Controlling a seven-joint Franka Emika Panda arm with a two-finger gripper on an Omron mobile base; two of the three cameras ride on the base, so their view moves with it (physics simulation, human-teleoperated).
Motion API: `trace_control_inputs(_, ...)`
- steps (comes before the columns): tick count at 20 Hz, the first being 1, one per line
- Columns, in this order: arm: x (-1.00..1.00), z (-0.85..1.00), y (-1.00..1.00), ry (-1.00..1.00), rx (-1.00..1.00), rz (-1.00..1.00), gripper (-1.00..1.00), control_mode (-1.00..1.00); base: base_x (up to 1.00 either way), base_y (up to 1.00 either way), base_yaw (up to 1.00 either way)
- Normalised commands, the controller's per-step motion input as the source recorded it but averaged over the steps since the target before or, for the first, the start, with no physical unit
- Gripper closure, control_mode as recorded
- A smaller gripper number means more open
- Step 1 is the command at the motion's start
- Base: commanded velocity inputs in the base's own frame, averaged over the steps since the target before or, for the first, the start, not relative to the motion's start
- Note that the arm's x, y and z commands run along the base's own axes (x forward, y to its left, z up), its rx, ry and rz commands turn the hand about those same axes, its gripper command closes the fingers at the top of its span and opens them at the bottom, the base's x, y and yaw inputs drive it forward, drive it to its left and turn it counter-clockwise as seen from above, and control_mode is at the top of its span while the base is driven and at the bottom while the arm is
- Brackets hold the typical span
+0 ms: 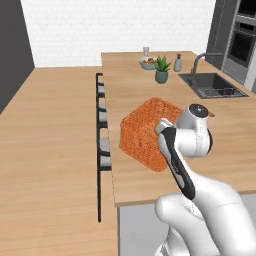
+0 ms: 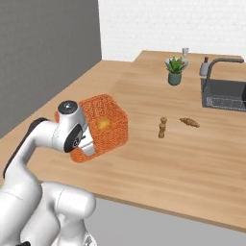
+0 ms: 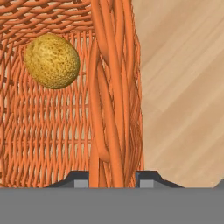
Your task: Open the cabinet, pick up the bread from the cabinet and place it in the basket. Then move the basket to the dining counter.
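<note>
The gripper (image 3: 115,178) is closed on the basket's (image 2: 111,126) woven wall, one finger inside and one outside the thick rim strands. The bread (image 3: 51,61) lies inside the basket, against its mesh. The basket rests on the light wood tabletop (image 2: 192,158), near the edge lined with black-framed stools (image 1: 102,145). Bare wood lies open beyond it toward a small pepper mill (image 2: 162,128), a croissant (image 2: 190,122), a potted plant (image 2: 175,70) and the sink (image 2: 226,94).

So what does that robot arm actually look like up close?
The arm is made of smooth, rounded glossy white segments with dark grey to black joints and a black strip along one link. The gripper ends in two small dark, blocky finger tips. No cables show.
</note>
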Motion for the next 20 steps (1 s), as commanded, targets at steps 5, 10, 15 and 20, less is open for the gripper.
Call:
trace_control_inputs(5, 1.00, -0.01, -0.15, 0.07, 0.00, 0.00, 1.00, -1.00, 0.00, 0.00, 0.00)
trace_control_inputs(10, 1.00, -0.08, -0.30, 0.24, 0.00, 0.01, 1.00, -1.00, 0.00, 0.00, 0.00)
trace_control_inputs(15, 1.00, -0.10, -0.15, 0.13, 0.00, 0.02, 1.00, -1.00, 0.00, 0.00, 0.00)
trace_control_inputs(20, 1.00, -0.24, 0.00, -0.01, 0.00, 0.02, 1.00, -1.00, 0.00, 0.00, 0.00)
